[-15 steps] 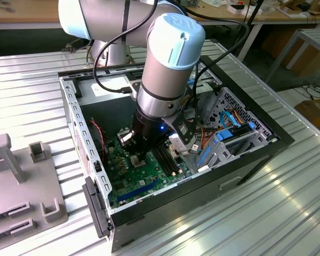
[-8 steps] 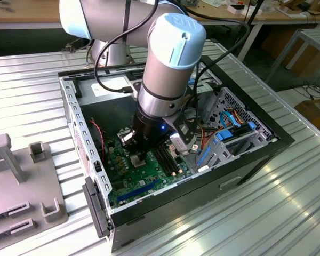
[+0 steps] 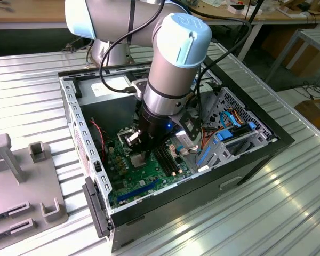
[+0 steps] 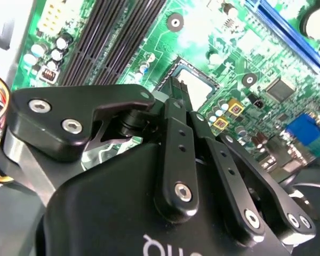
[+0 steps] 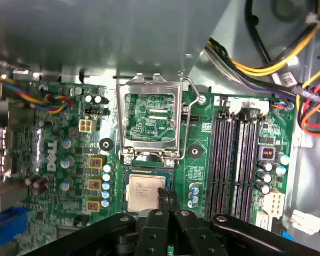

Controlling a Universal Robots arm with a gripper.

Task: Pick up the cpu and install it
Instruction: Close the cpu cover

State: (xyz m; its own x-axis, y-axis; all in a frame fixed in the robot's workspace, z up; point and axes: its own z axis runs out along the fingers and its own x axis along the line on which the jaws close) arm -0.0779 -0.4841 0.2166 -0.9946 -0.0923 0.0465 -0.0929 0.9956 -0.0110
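One open PC case (image 3: 229, 176) sits on the ribbed worktop (image 3: 288, 213), arm reaching in over the green mobo (image 5: 197, 160). Socket frame (image 5: 149, 114) is flipped up. The cpu (image 5: 141, 192) lies flat in the socket, gripper (image 5: 167, 196) at its edge on the memory slots (image 5: 234, 160) side. Jaws look pinched together, gripping nothing visible.

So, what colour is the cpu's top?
Silver-grey metal; the cpu shows best in the first wrist view.
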